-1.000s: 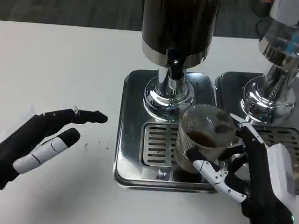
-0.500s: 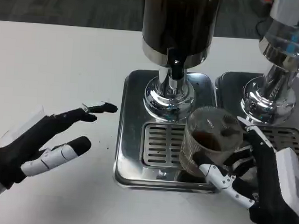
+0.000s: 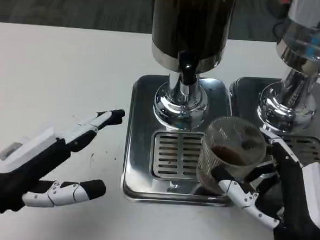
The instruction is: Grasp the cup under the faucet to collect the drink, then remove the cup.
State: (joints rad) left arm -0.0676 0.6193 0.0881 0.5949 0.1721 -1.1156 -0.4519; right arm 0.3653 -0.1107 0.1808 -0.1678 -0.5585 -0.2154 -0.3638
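Both hands cropped: right hand (image 3: 285,201) grips cup (image 3: 231,154); left hand (image 3: 38,164) spread, empty.

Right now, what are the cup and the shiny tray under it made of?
The cup looks like clear glass or plastic: the brown drink shows through its ribbed wall. The tray looks like polished metal, silvery and mirror-shiny, with a slotted grate.

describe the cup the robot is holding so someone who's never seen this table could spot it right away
Find the dark drink dispenser on its steel drip tray mid-table. At the tray's front right corner, the right hand holds the cup. It is the only clear ribbed glass, with a little dark drink at the bottom.
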